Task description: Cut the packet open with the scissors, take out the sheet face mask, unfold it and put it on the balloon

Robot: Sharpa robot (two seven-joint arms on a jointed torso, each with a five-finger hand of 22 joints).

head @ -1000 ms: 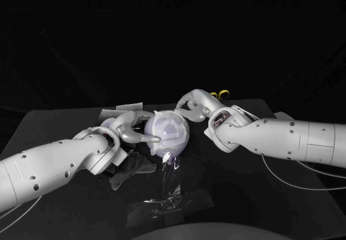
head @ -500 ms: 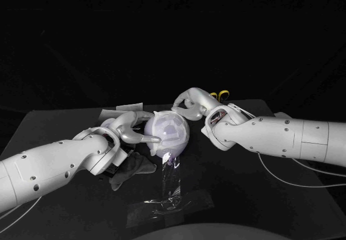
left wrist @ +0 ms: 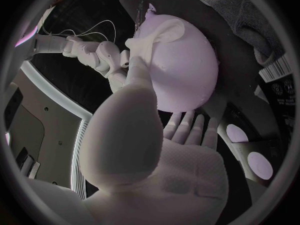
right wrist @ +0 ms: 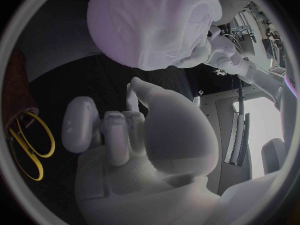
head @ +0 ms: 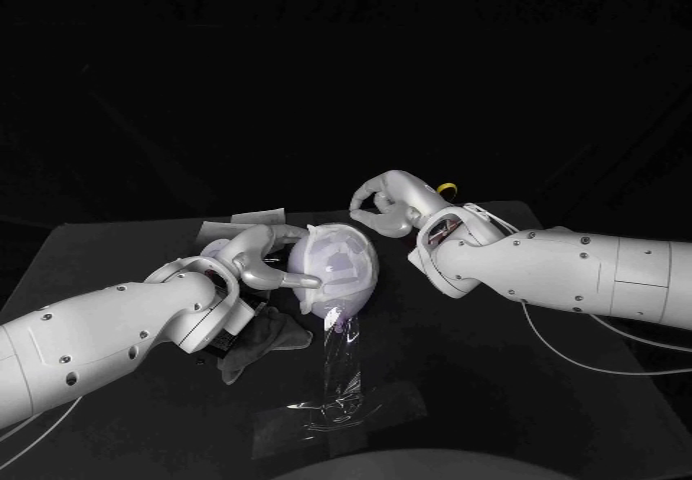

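- Since a second earlier, the right hand (head: pixel 389 205) had been raised off the balloon (left wrist: pixel 187 75), on whose upper right side it had rested, and more of the yellow scissors (head: pixel 449 186) had been hidden behind it.
- At the left, a dark cloth (head: pixel 263 338) was seen crumpled on the black table (head: pixel 505 380) under the left forearm, and a clear film (head: pixel 340 395) was stretched out beside it toward the near edge.
- The packet (head: pixel 253 216) was seen flat on the table behind the left hand (head: pixel 257 262); whether anything was left in it could not be told.
- The balloon was held by the left hand, with the thumb pressed against its side and the fingers (left wrist: pixel 187 127) against its far side.
- The sheet face mask (head: pixel 339 250) was draped over the balloon, touched at one edge by the left thumb and apart from the right hand.
- The right hand was held just beside the balloon, its fingers curled in with nothing between them.
- The scissors were seen on the table behind the right hand, untouched.
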